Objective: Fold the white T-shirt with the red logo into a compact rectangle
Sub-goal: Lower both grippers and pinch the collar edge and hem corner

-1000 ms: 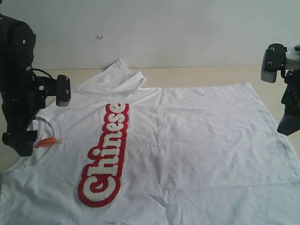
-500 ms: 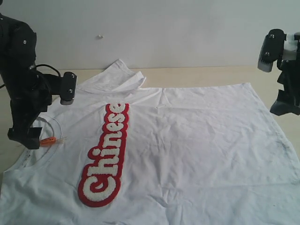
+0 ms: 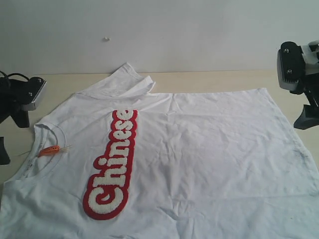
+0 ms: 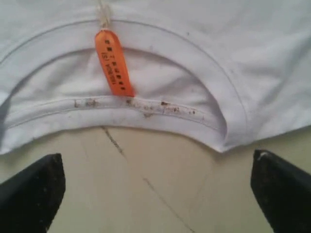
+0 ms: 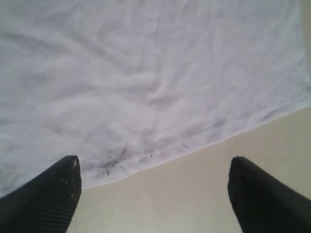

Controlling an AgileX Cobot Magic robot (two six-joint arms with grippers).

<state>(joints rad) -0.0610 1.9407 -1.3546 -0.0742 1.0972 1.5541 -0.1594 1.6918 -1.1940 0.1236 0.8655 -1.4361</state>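
Your white T-shirt [image 3: 199, 149] lies flat on the desk [image 3: 214, 79], long axis side to side. Its collar [image 4: 204, 63] faces the left end effector [image 4: 156, 165], its hem [image 5: 194, 143] the right end effector [image 5: 154, 165] — both spread wide, holding nothing.

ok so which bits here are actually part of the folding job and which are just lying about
For the job: white T-shirt, spread flat on the table; red logo; left gripper and right gripper, both open, holding nothing.

Just there: orange neck tag on the collar; small white speck on the back wall, too small to identify.
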